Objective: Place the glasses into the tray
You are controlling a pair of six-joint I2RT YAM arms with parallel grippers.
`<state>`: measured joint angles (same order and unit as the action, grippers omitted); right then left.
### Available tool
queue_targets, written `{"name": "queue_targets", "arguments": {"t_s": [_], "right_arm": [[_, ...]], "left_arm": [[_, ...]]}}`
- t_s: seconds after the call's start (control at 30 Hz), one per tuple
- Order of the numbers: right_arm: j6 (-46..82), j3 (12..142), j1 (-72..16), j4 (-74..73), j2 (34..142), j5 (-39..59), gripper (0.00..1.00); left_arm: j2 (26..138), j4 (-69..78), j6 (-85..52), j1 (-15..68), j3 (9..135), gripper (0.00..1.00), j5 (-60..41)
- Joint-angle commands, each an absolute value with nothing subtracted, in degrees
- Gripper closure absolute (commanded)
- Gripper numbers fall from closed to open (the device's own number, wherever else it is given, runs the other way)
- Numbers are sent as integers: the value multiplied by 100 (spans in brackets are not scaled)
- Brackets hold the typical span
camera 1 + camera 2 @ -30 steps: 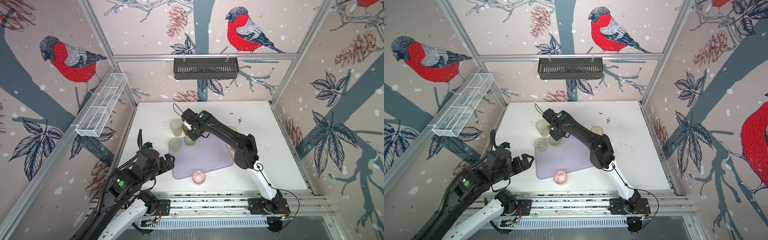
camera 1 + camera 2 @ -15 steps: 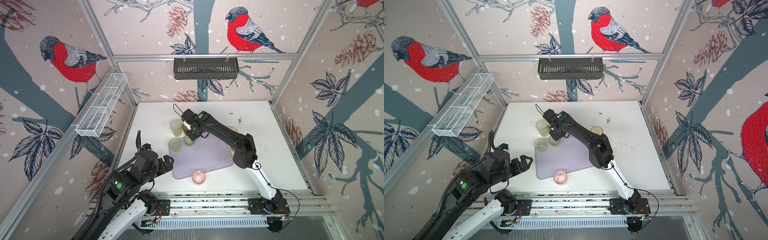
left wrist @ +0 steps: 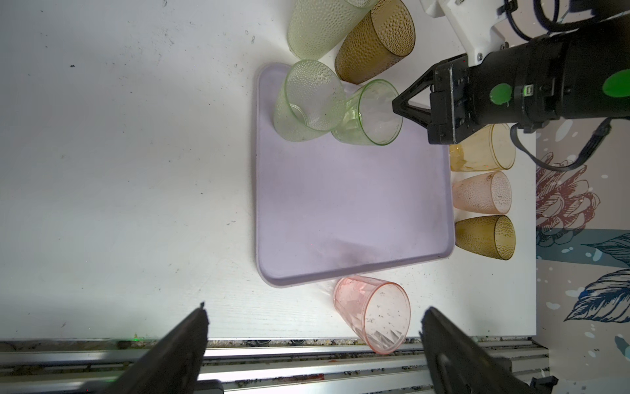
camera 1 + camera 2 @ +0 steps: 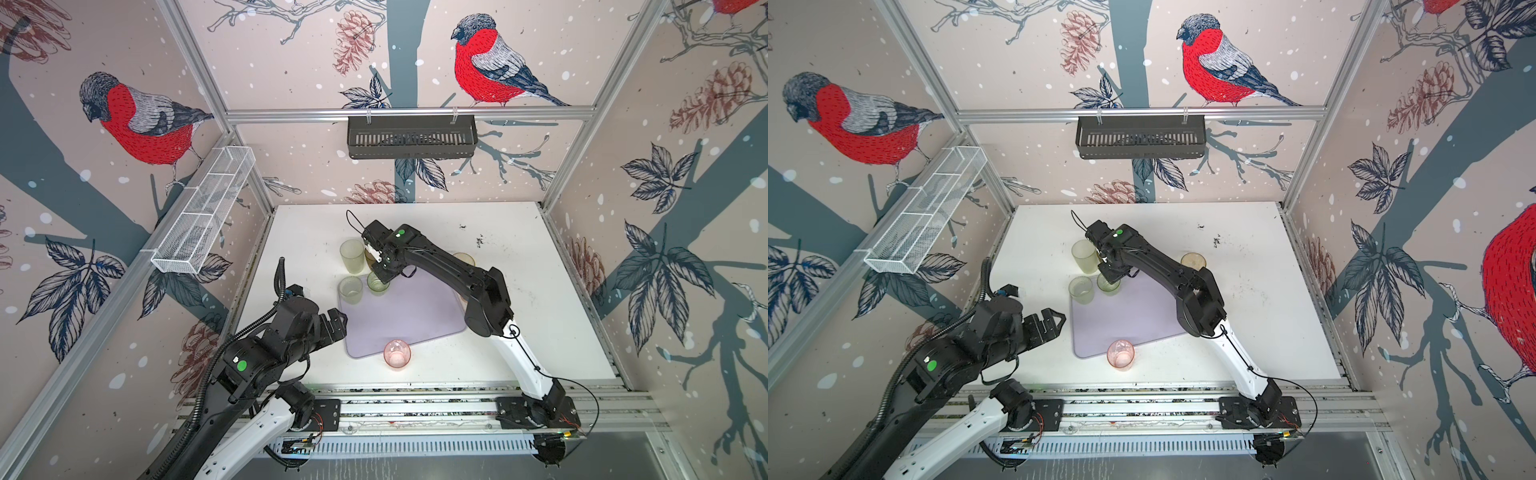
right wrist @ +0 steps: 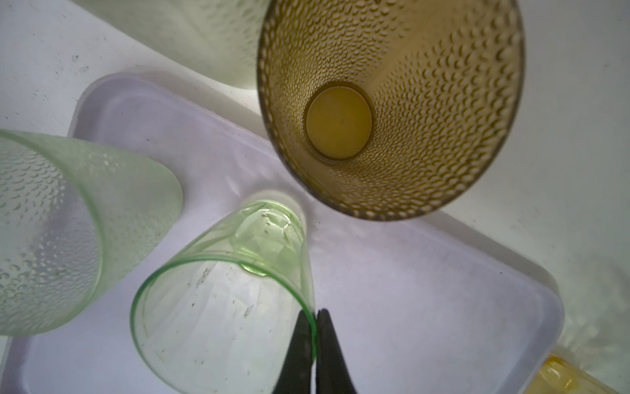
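OK, eight glasses [image 3: 482,192] counted: two at the upper-left corner of the tray [image 4: 415,320] in both top views, six off it on the table [image 4: 540,332]; right gripper [image 5: 315,317] clamped on the rim of the brighter green glass [image 5: 221,300]; left gripper [image 3: 315,308] jaws wide apart, empty, near the pink glass [image 3: 371,314] at the tray's lower edge.

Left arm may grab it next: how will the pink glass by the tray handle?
The pink glass looks thin and see-through, probably light. Standing on its narrower base, it may tip if nudged high. Its glossy walls might slip in the left gripper.
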<state>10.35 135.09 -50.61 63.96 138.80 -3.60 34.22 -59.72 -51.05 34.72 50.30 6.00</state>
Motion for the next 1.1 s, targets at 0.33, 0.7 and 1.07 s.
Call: {"name": "queue_targets", "arguments": {"t_s": [0.33,0.7,1.07], "right_arm": [[1050,13525,-5080,6353,13956,-364,100],[1055,13530,-5071,6320,13954,-384,98],[1035,13546,-5049,6260,13948,-352,91]], "left_arm": [[3471,-6029,-5010,3462,5054,3,704],[3524,-5968,-4948,3455,5066,3,655],[3585,-5918,-4853,3463,5132,3,563]]}}
